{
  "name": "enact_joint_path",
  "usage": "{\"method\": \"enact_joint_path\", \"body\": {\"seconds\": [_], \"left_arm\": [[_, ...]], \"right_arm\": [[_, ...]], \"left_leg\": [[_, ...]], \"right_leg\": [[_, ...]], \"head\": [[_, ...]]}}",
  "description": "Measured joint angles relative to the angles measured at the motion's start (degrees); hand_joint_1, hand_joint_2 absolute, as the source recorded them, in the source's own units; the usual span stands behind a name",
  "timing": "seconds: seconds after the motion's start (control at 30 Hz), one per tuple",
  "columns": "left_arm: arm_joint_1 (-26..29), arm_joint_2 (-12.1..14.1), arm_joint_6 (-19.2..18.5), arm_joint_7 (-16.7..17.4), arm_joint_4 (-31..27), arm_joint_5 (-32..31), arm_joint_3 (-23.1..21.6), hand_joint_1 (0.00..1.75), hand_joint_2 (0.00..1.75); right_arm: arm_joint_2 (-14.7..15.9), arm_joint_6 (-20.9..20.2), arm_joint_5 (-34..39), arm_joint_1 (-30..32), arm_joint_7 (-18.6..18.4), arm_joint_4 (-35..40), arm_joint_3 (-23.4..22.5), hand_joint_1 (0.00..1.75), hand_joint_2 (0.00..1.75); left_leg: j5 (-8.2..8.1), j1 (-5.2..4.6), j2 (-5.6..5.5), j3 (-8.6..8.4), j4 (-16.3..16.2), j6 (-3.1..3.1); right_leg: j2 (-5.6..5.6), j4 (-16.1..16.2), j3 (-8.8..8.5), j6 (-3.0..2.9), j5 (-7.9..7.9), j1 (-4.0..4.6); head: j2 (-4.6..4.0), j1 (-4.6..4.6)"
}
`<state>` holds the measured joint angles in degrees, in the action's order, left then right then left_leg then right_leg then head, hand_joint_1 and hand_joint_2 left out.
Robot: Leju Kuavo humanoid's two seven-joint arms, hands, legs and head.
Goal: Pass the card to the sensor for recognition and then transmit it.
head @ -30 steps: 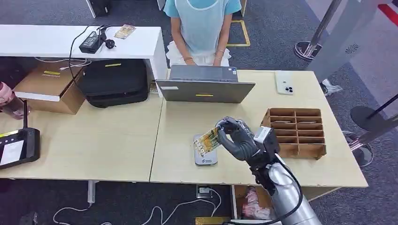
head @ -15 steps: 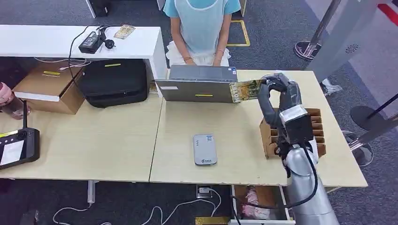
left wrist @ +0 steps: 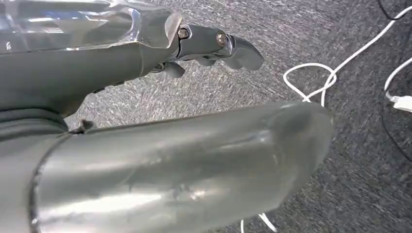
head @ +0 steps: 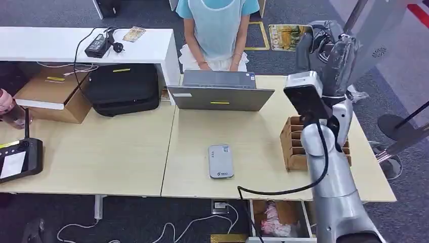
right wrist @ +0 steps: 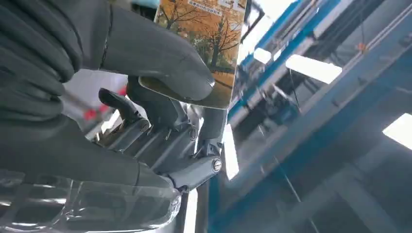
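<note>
My right hand (head: 322, 41) is raised high above the table's far right side and pinches the card (head: 286, 36), which pictures orange autumn trees. In the right wrist view the thumb (right wrist: 160, 58) presses the card (right wrist: 214, 34) against the darker fingers. The sensor (head: 220, 161), a flat grey reader, lies on the light wooden table (head: 126, 152) near its front edge, well below and left of the card. A person (head: 217, 23) in a light blue top sits behind the laptop (head: 220, 94). My left hand (left wrist: 194, 46) hangs over grey carpet, fingers stretched out, holding nothing.
A wooden compartment box (head: 296, 147) stands on the table right of the sensor, partly behind my right arm. A black bag (head: 124, 88) and a cardboard box (head: 53, 93) sit at the back left. A black tablet device (head: 17, 159) lies at the left edge.
My right arm has swung the card up from just over the sensor, past the laptop's corner, to high above the far right side of the table near the person.
</note>
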<state>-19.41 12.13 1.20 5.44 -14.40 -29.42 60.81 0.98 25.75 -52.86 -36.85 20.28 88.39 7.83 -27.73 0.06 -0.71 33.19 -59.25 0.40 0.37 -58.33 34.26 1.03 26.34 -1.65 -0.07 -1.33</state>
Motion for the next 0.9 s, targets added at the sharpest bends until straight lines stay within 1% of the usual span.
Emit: {"method": "enact_joint_path", "body": {"seconds": [0.4,0.57,0.8,0.9], "left_arm": [[-0.5,0.2,-0.2,1.0,0.0,-0.7,0.0,0.00,0.00],[-0.6,0.4,-0.4,1.0,0.0,-0.7,0.0,0.00,0.00],[-0.6,0.4,-0.5,1.0,0.0,-0.8,0.0,0.00,0.00],[-0.6,0.4,-0.6,1.0,0.0,-1.0,0.0,0.00,0.00]], "right_arm": [[-2.0,3.8,-16.9,-6.6,-5.0,-8.6,6.5,1.75,1.75],[-2.6,4.2,-17.5,-7.8,-5.3,-11.2,7.8,1.75,1.75],[-2.8,4.3,-18.1,-8.5,-5.5,-13.0,8.4,1.75,1.75],[-3.2,4.2,-19.8,-9.8,-6.8,-15.5,9.0,1.75,1.75]], "left_leg": [[0.02,0.01,-0.01,0.00,0.0,-0.03],[0.02,0.01,-0.03,0.00,0.0,-0.03],[0.02,0.01,-0.03,0.01,0.0,-0.03],[0.02,0.01,-0.01,0.00,0.0,-0.03]], "right_leg": [[-0.01,0.0,0.01,0.00,0.00,0.01],[-0.02,0.0,0.00,0.00,0.00,0.01],[-0.01,0.0,0.01,0.00,0.00,0.00],[-0.01,0.0,0.01,-0.01,0.00,0.01]], "head": [[0.00,0.02],[0.00,0.04],[0.00,0.02],[0.00,0.02]]}}
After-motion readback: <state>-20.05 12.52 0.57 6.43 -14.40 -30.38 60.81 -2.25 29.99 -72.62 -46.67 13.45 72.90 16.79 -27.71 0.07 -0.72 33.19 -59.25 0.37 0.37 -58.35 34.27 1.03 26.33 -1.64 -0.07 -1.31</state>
